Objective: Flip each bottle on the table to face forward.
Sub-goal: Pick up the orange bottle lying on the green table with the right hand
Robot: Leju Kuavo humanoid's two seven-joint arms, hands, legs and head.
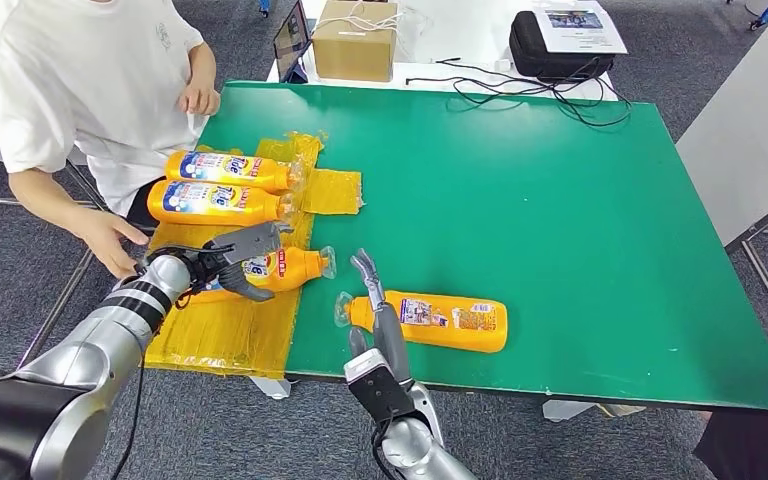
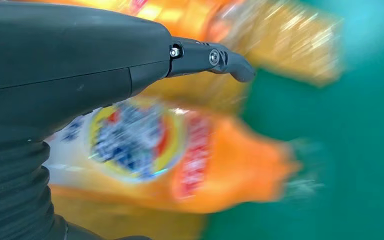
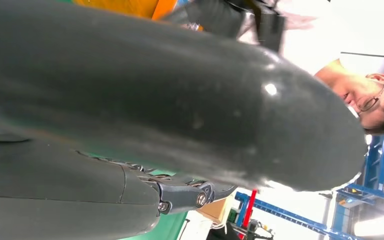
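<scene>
Two orange bottles (image 1: 225, 168) (image 1: 215, 201) lie side by side on the yellow mat (image 1: 225, 335), blue and yellow front labels up. A third orange bottle (image 1: 295, 268) lies at the mat's right edge with its cap toward the green table. My left hand (image 1: 230, 263) is open over it. The left wrist view shows this bottle (image 2: 180, 160) blurred, front label up, under my left hand (image 2: 80, 65). A fourth bottle (image 1: 450, 323) lies on the green table (image 1: 560, 220), back label up. My right hand (image 1: 380, 325) is open, fingers stretched out by its cap end.
A person in a white shirt (image 1: 90, 80) sits at the table's left, one hand (image 1: 110, 240) by the mat's left edge, the other (image 1: 200, 98) at the far corner. A cardboard box (image 1: 355, 40), a black bag (image 1: 560, 45) and cables (image 1: 520, 90) lie beyond the table.
</scene>
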